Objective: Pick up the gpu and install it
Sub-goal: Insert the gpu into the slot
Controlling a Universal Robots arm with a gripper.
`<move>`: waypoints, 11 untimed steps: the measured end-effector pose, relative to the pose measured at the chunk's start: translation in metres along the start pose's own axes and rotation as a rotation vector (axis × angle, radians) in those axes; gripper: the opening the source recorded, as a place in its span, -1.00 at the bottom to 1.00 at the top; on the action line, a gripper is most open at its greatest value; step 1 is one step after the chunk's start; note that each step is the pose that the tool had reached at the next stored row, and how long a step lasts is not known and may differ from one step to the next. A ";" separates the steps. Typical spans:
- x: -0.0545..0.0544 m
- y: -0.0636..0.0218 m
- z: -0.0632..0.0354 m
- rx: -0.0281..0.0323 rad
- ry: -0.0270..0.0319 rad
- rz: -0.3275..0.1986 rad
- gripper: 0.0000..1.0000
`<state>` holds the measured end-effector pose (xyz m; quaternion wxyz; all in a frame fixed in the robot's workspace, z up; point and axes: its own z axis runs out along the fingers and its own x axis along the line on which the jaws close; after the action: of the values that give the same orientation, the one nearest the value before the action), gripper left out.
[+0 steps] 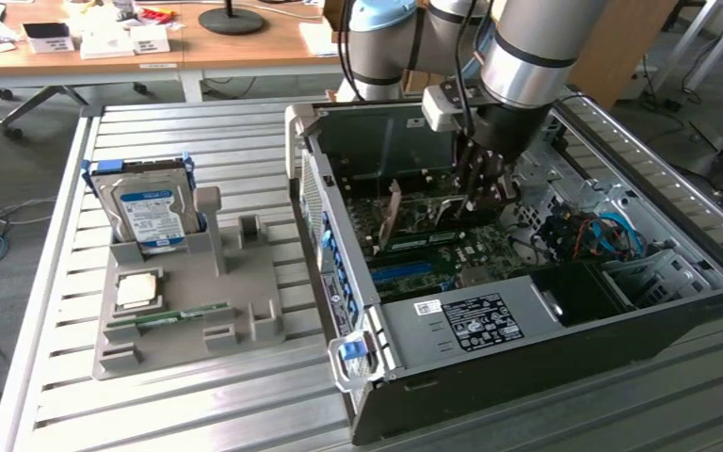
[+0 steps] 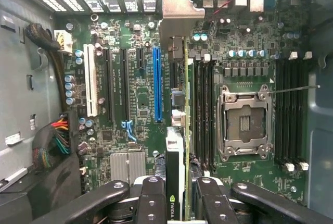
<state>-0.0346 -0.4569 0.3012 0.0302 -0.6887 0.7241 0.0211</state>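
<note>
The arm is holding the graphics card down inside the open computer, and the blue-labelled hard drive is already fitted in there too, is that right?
Not quite. The hard drive is not in the computer case: the exterior view shows it standing in the grey holder on the table, to that view's left of the case. The gripper does hold the gpu inside the case.
</note>
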 end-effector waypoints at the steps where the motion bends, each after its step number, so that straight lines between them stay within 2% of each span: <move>1: 0.000 0.0006 0.0001 0.0000 0.0000 0.000 -0.46; 11: 0.004 0.0030 0.0030 0.0001 0.0005 0.000 -0.46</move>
<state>-0.0377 -0.4607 0.2978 0.0301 -0.6887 0.7241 0.0209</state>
